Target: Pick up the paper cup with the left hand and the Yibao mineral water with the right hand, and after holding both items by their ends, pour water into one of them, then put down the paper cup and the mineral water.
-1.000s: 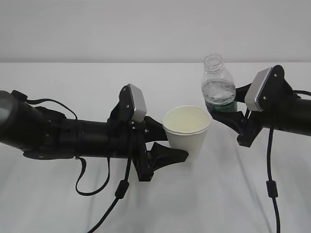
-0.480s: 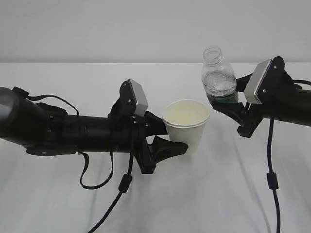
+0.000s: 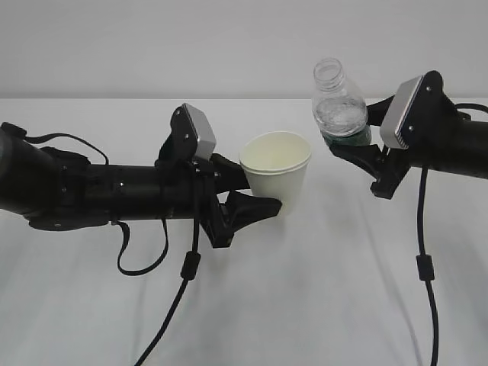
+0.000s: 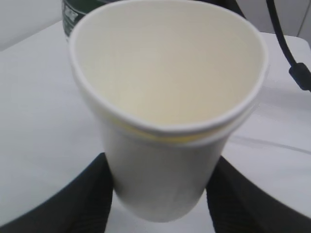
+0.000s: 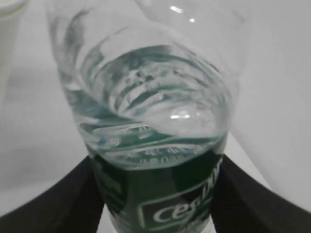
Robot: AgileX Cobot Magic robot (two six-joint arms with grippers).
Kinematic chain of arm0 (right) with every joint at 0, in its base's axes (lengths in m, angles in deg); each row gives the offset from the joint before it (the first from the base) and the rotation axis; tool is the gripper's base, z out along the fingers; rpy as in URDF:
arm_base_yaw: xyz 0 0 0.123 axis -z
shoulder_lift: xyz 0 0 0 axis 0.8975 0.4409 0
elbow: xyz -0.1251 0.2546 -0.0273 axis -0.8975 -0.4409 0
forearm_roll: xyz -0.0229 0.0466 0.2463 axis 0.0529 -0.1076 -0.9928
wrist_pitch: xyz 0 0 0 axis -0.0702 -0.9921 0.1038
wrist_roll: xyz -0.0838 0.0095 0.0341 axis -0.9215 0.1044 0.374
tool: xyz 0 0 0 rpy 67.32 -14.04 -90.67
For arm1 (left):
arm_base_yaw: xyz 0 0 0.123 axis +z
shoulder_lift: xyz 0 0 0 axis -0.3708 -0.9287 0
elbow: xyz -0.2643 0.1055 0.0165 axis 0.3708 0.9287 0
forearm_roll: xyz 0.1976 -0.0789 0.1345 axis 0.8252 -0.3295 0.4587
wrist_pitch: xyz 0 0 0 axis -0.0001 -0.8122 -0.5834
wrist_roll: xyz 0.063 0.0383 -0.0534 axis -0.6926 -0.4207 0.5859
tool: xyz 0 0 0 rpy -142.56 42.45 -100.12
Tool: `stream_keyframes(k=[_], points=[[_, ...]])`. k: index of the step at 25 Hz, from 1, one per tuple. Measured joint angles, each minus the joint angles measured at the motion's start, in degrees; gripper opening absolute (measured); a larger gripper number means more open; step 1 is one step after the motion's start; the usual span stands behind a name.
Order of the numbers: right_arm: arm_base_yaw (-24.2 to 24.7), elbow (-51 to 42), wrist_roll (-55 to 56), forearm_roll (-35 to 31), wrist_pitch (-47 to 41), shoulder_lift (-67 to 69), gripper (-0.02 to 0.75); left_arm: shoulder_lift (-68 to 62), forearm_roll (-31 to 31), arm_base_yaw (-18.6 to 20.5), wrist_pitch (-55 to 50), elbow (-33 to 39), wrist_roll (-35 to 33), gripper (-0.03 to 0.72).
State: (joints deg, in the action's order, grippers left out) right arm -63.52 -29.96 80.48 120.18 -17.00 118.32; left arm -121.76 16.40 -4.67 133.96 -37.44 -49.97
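Exterior view shows a white bench point(image 3: 305, 305) with two black arms reaching in from either side, both held above its surface. On the left, the left hand point(image 3: 255, 200) is clamped on the lower part of the paper cup point(image 3: 274, 171), one finger on each side, and the cup stands upright with its cream inside open to the camera. On the right, the right hand point(image 3: 358, 152) is clamped on the green label band of the water bottle point(image 3: 339, 107), which sits higher than the cup and leans slightly toward it, mouth uncapped. Cup and bottle are near each other but apart. Clear water point(image 5: 150, 97) fills the bottle's ribbed middle in the right wrist view.
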Motion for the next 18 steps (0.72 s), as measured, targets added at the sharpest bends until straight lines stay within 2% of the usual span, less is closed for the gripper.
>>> stream_keyframes(k=[8, 18], points=[[-3.69, 4.05, 0.0, 0.42, -4.13, 0.0, 0.456, 0.24, -0.1, 0.38, -0.36, 0.0, 0.29, 0.41], [-5.75, 5.67, -1.22, 0.87, -7.28, 0.0, 0.456, 0.47, -0.21, 1.53, -2.08, -1.83, 0.32, 0.41]])
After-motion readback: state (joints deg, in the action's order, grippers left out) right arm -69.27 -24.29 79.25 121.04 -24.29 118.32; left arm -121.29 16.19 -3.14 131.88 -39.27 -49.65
